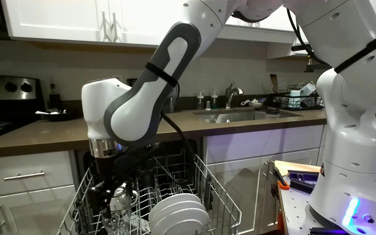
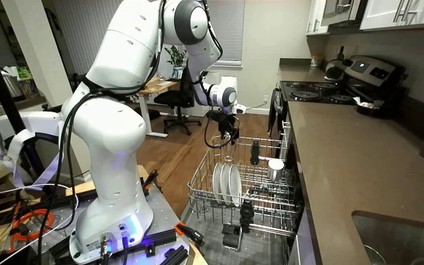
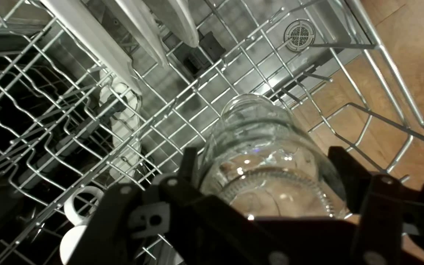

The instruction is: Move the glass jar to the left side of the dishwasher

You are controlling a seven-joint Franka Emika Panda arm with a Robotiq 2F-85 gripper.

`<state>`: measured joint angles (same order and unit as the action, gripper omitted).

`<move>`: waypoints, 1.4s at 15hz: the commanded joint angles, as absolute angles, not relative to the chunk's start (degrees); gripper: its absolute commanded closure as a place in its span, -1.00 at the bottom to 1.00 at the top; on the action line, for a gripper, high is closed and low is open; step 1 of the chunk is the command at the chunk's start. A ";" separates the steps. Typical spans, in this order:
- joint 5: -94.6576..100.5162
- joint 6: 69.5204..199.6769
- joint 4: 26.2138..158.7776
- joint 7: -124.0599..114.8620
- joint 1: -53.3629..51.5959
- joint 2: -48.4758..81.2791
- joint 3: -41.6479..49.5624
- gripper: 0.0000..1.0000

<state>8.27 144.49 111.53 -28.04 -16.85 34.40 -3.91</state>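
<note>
The glass jar [image 3: 267,158] is clear and upside down, its ridged base facing the palm in the wrist view. My gripper [image 3: 263,158] is shut on it, with one black finger against each side. In an exterior view the jar [image 1: 117,212] is left of the white plates, with the gripper [image 1: 117,199] around its upper part. The jar [image 2: 229,151] is also faintly visible at the far end of the dishwasher rack [image 2: 256,139]. Its mouth points down toward the rack floor. I cannot tell whether it touches the wires.
Several white plates [image 1: 180,213] stand upright in the rack, to the right of the jar. A white mug [image 2: 275,169] lies toward the counter side. The rack's wire side walls and tines surround the gripper. The brown countertop [image 1: 54,133] edge is behind the arm.
</note>
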 commanded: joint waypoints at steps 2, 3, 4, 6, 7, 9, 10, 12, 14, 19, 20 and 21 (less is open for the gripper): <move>5.64 143.44 109.01 -24.36 -17.28 35.91 -4.15 -0.24; 5.40 143.43 108.70 -24.20 -17.35 36.24 -4.19 -0.24; 5.44 143.55 108.49 -24.25 -17.62 36.70 -4.08 -0.24; 5.59 143.61 108.07 -24.36 -18.12 37.57 -3.97 -0.24; 5.69 143.60 108.00 -24.59 -18.47 37.85 -3.87 -0.24; 5.89 143.63 107.79 -24.95 -19.25 38.69 -3.73 -0.24; 6.01 143.72 107.74 -25.18 -19.70 39.12 -3.62 -0.24; 5.98 143.82 107.38 -25.34 -20.26 39.54 -3.60 -0.24; 6.10 144.02 107.20 -25.44 -20.71 39.96 -3.27 -0.24; 6.55 145.03 107.06 -25.77 -21.79 41.51 -2.49 -0.24; 6.50 145.23 106.78 -25.81 -21.97 42.17 -2.40 -0.24; 6.51 145.26 106.65 -25.79 -22.15 42.53 -2.26 -0.24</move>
